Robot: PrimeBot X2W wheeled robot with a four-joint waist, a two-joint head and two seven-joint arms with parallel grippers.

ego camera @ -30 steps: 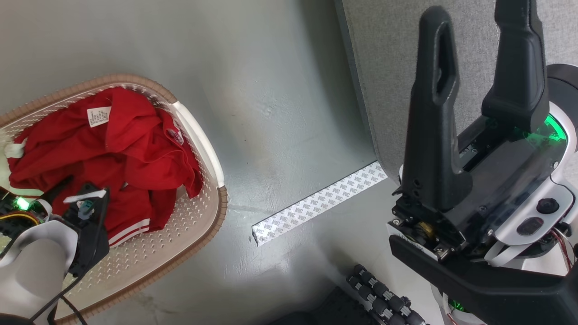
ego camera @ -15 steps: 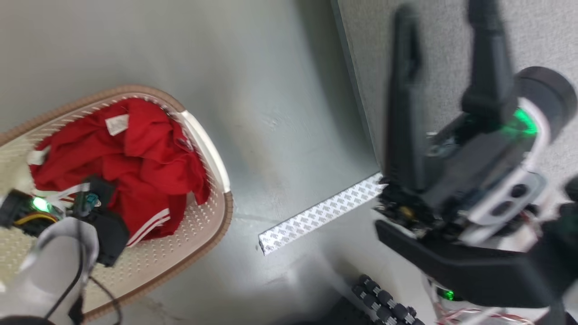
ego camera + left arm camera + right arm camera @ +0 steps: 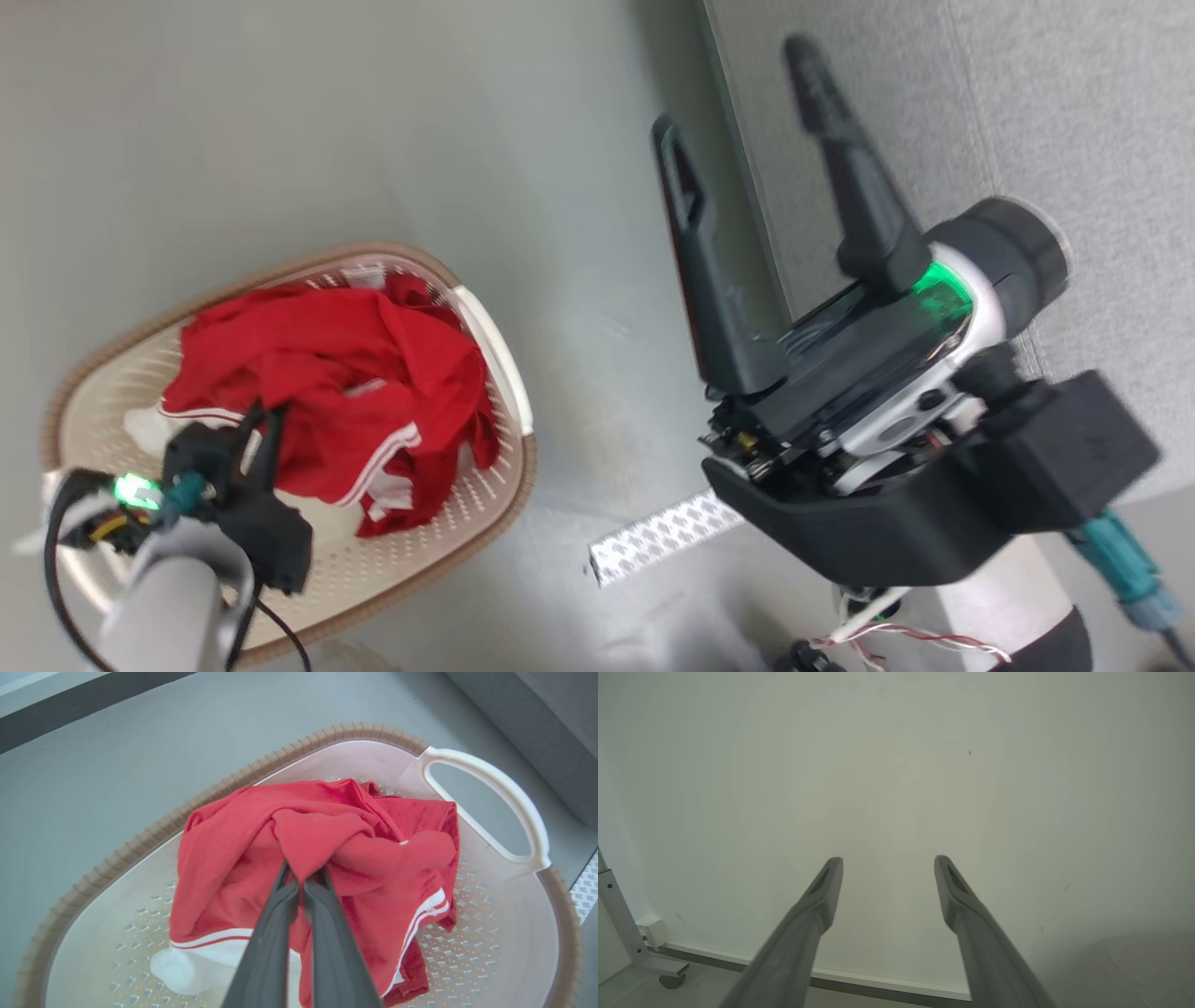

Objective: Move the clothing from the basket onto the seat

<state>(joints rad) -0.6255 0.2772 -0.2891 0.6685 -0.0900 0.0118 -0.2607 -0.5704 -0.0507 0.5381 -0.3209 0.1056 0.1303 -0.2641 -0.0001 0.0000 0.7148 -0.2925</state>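
Observation:
A red garment with white stripes (image 3: 355, 373) lies bunched in the cream basket with a brown rim (image 3: 512, 467) on the grey floor. In the left wrist view, my left gripper (image 3: 303, 879) is shut on a raised fold of the red garment (image 3: 345, 826), over the middle of the basket (image 3: 299, 749). A white piece of cloth (image 3: 177, 966) lies under the red one. My right gripper (image 3: 733, 89) hangs open and empty in the air, in front of the light grey seat (image 3: 1027, 112). In its own view the right gripper (image 3: 888, 862) faces a pale wall.
A white patterned strip (image 3: 667, 532) lies on the floor between the basket and the seat's base. The basket's white handle (image 3: 495, 784) faces the seat (image 3: 551, 700). A white frame leg with a caster (image 3: 663, 970) stands by the wall.
My left gripper has shut on the red garment, which is now gathered into a heap. The head camera has moved, and the right gripper has tilted leftwards, still open.

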